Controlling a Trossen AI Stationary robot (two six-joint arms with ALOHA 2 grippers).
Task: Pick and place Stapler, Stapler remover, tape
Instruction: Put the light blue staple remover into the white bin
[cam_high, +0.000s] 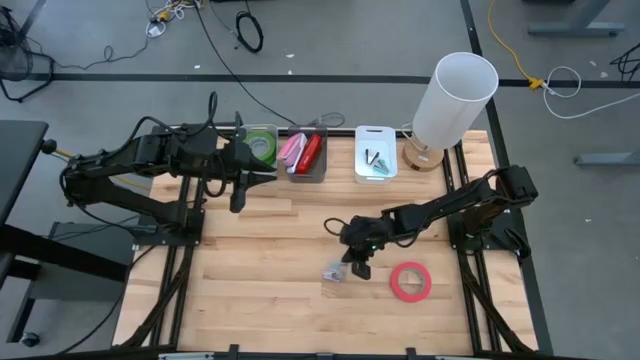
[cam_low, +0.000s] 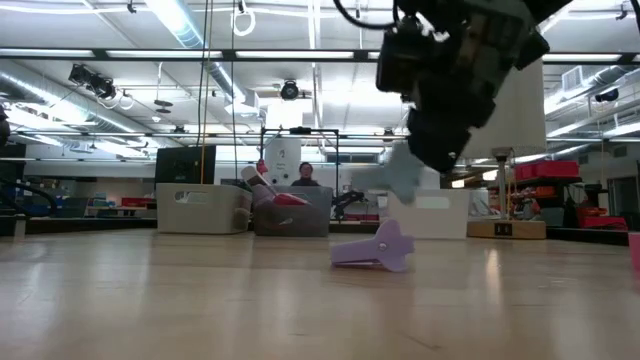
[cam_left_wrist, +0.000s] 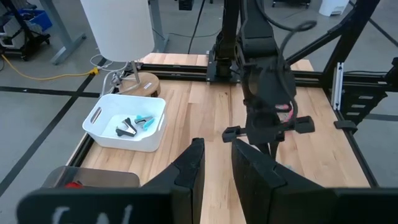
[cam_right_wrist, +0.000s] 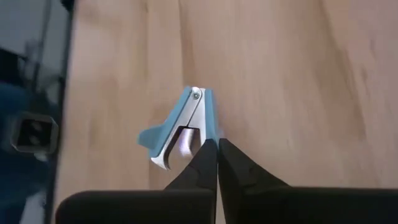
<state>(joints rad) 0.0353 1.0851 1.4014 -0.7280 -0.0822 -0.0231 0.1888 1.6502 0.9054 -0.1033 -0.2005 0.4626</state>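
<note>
My right gripper (cam_high: 355, 262) is at the table's middle, shut on a pale blue stapler remover (cam_right_wrist: 183, 127), which also shows below the fingers in the low view (cam_low: 402, 176). A purple stapler remover (cam_low: 375, 248) lies flat on the wood beside it (cam_high: 333, 272). A red-pink tape roll (cam_high: 410, 281) lies flat to the right. A green tape roll (cam_high: 262, 147) sits in a bin at the far edge. Red and pink staplers (cam_high: 305, 152) lie in a grey bin. My left gripper (cam_high: 243, 190) hovers open at the far left, its fingers (cam_left_wrist: 216, 163) empty. My right gripper pinches the blue stapler remover by the edge of one handle wing (cam_right_wrist: 209, 134), only at the free ends of its two fingers. The fingers slant down from the table's right side. The remover hangs clear of the table, metal claws (cam_right_wrist: 165, 158) pointing downward.
A white bin (cam_high: 375, 155) with several stapler removers stands at the far edge, next to a lamp with a white shade (cam_high: 455, 95) on a wooden base. The three bins line the far edge. Bare wood lies at the near left.
</note>
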